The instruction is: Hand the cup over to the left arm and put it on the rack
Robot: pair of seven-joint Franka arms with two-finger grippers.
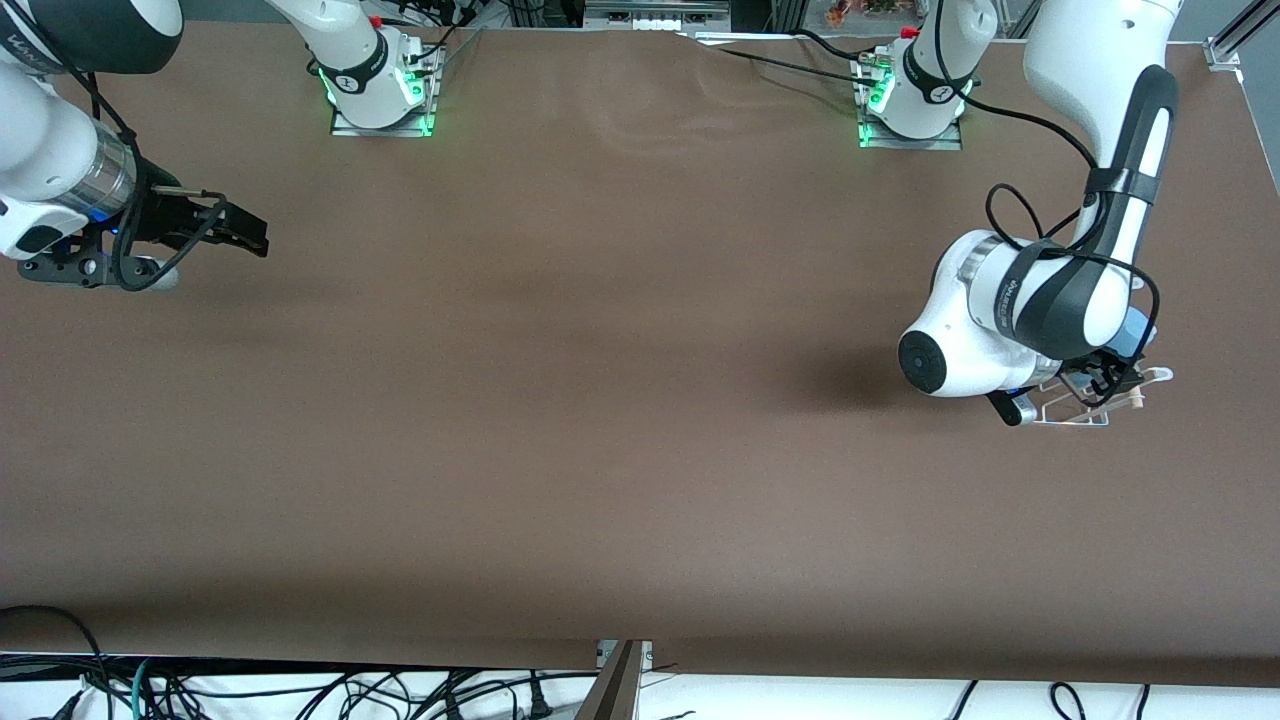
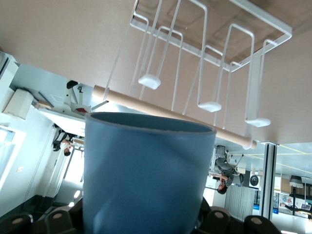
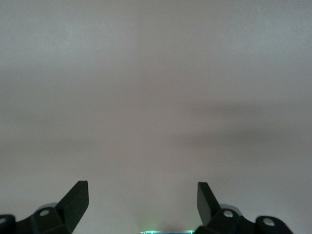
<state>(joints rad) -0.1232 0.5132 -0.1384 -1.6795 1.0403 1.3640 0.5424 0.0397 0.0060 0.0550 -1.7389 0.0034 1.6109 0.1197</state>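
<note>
The left end effector (image 1: 1105,380) grips the cup (image 2: 146,170) at the rack (image 2: 209,63); next, hook it on; the right end effector (image 3: 142,200) waits wide open, holding nothing

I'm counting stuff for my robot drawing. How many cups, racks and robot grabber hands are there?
Cups: 1, the cup, blue, held in the left gripper over the rack.
Racks: 1, the rack, white wire, at the left arm's end of the table.
Grippers: 2, the left gripper, holding the cup, and the right gripper, open and empty over the table.
Total: 4
</note>
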